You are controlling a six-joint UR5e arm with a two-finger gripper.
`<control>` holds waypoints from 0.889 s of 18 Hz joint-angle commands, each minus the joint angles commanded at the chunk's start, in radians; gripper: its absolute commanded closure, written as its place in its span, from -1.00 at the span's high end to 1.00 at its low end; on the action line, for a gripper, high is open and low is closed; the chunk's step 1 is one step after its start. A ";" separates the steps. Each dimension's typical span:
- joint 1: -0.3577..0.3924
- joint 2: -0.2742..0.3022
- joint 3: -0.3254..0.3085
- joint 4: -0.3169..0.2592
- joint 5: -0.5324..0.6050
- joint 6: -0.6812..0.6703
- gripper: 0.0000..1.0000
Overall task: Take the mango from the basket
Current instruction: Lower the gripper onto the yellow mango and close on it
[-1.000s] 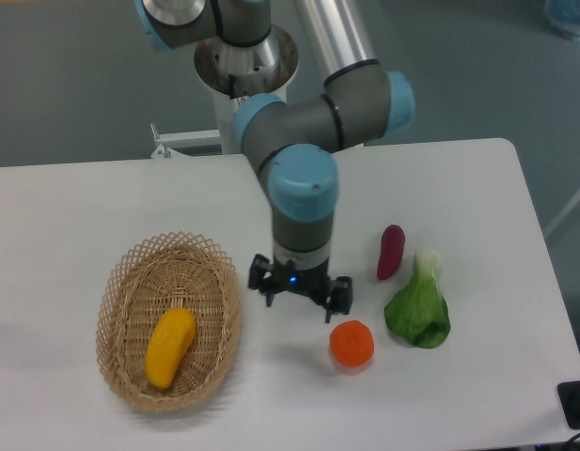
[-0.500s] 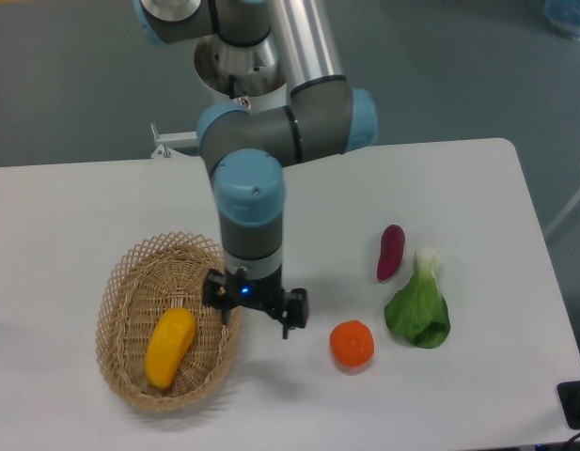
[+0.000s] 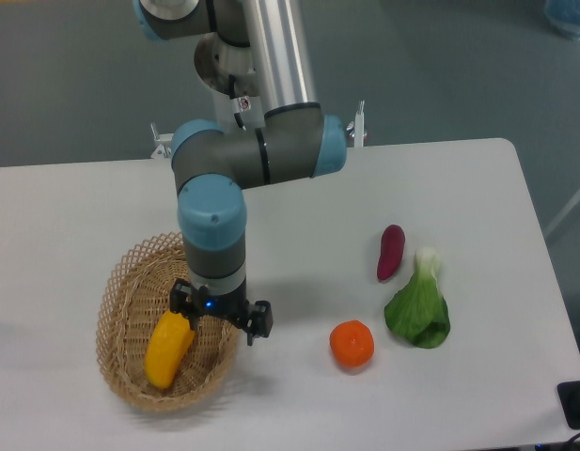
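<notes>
The black two-finger gripper (image 3: 220, 316) hangs with its jaws spread wide and nothing between them, poised over the right half of the oval, tan woven wicker basket (image 3: 123, 279). One fingertip sits just above the upper end of the fruit, the other out over the basket's right rim; the span looks set for a grasp across the fruit's narrow width, though how high the fingers stand above it cannot be judged from this angle.

At far left, the smooth, elongated yellow-orange mango (image 3: 167, 349) lies inside the basket, tilted so its lower end points toward the near-left rim. The basket's shallow walls leave it open from above, which is likely why the grey-and-blue arm (image 3: 212, 225) comes in with its wrist held vertical.

The gripper appears offset a little to the right of the mango's middle, so some leftward correction is probably needed before any descent.

To the right, on the white table (image 3: 459, 188), sit three items that play no part in the job: a round orange fruit (image 3: 352, 344), a small purple oblong vegetable (image 3: 390, 252) and, just beside it, a leafy green bok choy (image 3: 419, 306). All three rest well apart from the basket, out of the arm's working path.
</notes>
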 joint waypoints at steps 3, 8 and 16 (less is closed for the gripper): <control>-0.031 -0.011 -0.003 0.000 0.000 -0.029 1.00; -0.066 -0.017 -0.008 -0.002 0.002 -0.054 1.00; -0.083 -0.066 -0.003 0.000 0.011 -0.069 1.00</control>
